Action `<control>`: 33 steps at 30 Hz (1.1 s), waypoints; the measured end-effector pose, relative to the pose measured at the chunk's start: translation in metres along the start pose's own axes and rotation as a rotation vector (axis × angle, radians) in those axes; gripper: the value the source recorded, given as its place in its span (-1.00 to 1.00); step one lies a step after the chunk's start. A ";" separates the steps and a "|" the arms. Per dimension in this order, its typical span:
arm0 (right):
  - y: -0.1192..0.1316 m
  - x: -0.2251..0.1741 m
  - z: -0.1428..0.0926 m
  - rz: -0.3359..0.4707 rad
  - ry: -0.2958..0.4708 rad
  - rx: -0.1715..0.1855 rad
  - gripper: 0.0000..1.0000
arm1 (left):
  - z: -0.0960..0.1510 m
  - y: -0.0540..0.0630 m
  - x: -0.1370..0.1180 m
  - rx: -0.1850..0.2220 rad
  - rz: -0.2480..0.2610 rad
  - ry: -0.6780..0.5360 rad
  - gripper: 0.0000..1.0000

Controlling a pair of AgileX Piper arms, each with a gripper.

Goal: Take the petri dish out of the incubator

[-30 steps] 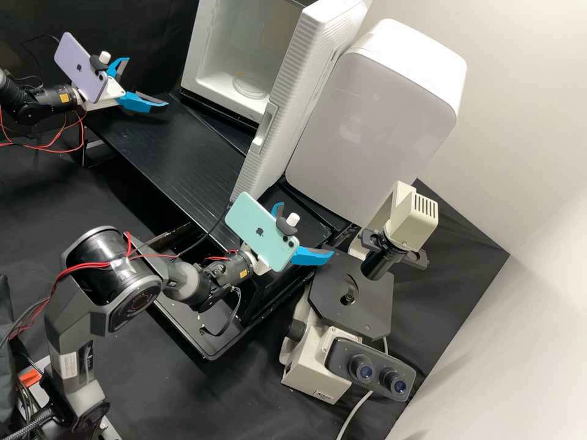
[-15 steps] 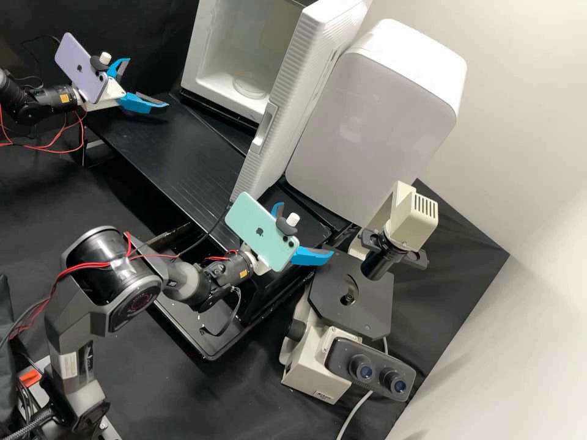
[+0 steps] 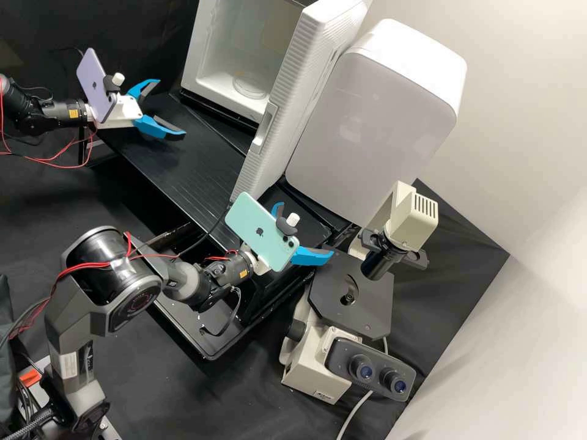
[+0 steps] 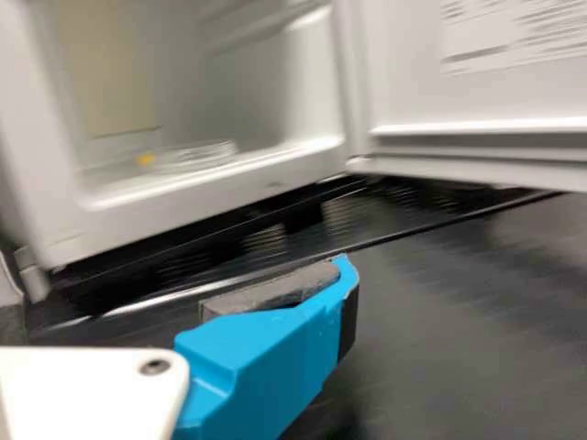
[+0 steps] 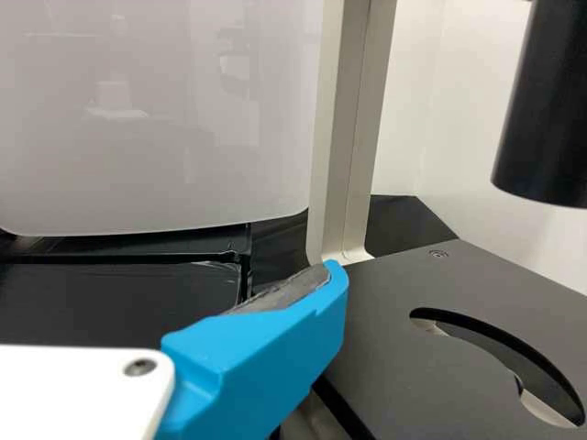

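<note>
the clear round petri dish lies flat on the floor of the white boxy incubator, close behind the chamber's front lip. it has not been touched, so the task looks to be at the approach stage. the ribbed white door stands swung wide to one side, which leaves the chamber mouth open toward the black ridged bench; a low, level entry over the lip seems the likely way in. the left gripper hangs above the bench in front of that opening, well apart from the dish. its blue fingers are spread wide with nothing between them, a fitting pose for straddling the dish rim. its arm stretches in almost level, and the wrist camera looks past one finger straight into the chamber at the dish, so the aim appears roughly right. the right gripper sits low at the near end of the bench, beside the black stage of the off-white microscope. its fingers are also parted and empty, and its arm is folded back out of the other's path, probably parked there to wait.
</note>
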 end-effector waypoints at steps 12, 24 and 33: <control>0.000 0.000 0.000 0.000 0.000 0.000 1.00 | 0.028 0.021 0.026 0.095 0.046 -0.173 1.00; 0.000 0.000 0.000 0.000 0.000 0.000 1.00 | 0.032 0.022 0.080 0.111 -0.005 -0.211 1.00; 0.000 0.000 0.000 0.000 0.000 0.000 1.00 | 0.018 0.021 0.112 0.023 -0.088 -0.154 1.00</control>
